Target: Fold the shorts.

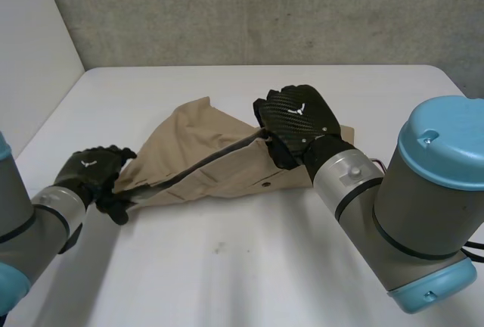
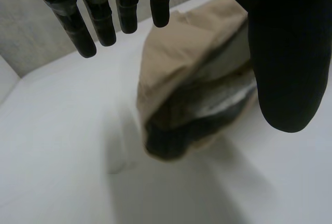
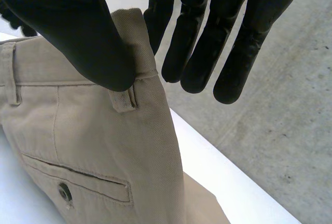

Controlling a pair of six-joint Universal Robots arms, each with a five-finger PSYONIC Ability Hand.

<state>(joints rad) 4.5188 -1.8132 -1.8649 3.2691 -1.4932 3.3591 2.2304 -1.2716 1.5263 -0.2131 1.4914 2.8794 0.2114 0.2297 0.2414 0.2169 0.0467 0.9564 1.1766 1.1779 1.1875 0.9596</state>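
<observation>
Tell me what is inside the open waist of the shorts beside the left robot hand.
Inside the shorts waist opening, the left wrist view shows grey inner fabric and a dark hollow. Deeper in, the tan cloth covers everything.

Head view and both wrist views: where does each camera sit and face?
Head view: behind the arms, looking down on the table, the shorts, left robot hand and right robot hand.
Left wrist view: on the left wrist, facing past its own hand to the waist opening.
Right wrist view: on the right wrist, facing its thumb pinching the waistband.
Shared: head and right wrist views show the back pocket.
</observation>
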